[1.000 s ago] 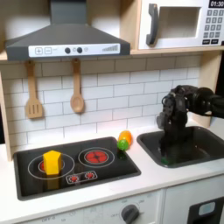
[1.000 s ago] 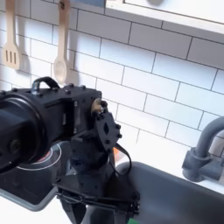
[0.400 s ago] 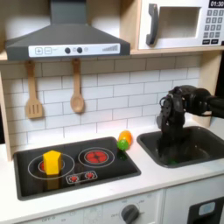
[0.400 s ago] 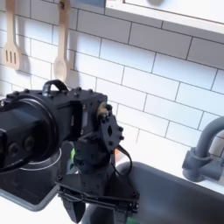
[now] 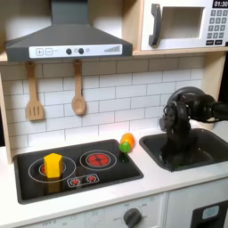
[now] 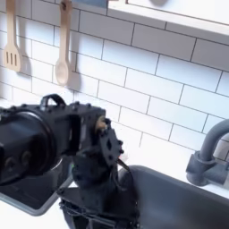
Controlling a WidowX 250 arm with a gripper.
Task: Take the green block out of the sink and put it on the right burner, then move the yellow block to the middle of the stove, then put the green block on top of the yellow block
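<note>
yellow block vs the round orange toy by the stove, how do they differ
In the first exterior view, the yellow block is boxy and plain yellow; the round toy is ball-shaped, orange with yellow and green.
The yellow block stands on the left red ring of the stove; the round toy sits at the stove's back right corner, nearer the sink.
Both are small and free of the arm.

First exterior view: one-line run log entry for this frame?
gripper: down in sink, state unclear | yellow block: on left burner | green block: unseen
</note>
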